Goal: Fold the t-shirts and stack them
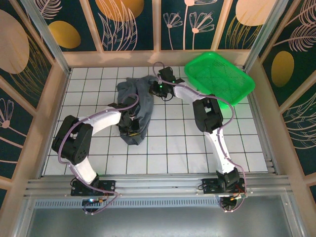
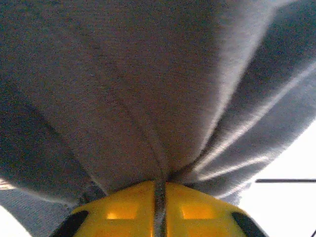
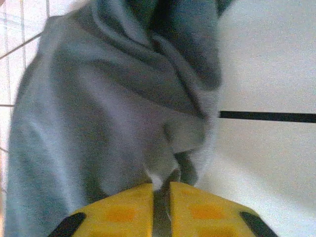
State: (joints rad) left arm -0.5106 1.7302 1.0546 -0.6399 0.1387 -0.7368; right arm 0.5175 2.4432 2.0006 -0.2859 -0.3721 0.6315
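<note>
The t-shirt (image 1: 140, 103) lies crumpled toward the table's (image 1: 197, 148) far edge. The left gripper (image 2: 159, 186) and right gripper (image 3: 162, 186) each pinch its cloth, jaws nearly together.

This is a robotics lab test cell rather than a home or shop. Two white-and-black robot arms, the left arm (image 1: 101, 120) and the right arm (image 1: 218, 144), are bolted to aluminium rails (image 1: 163, 184) along the near edge of a white bench (image 1: 192, 148) ruled with a black grid. Pale wooden framing (image 1: 123, 58) boxes the bench in on three sides. Its wall panels (image 1: 131, 22) are printed backdrops of dark teal with gold discs and line-drawn leaves and flowers. Purple cables (image 1: 56, 147) run bare along the arms, and a small electronics board (image 1: 94, 201) sits exposed by the left base. The household things here are a grey t-shirt (image 1: 141, 101) and a green mesh basket (image 1: 219, 76).
</note>
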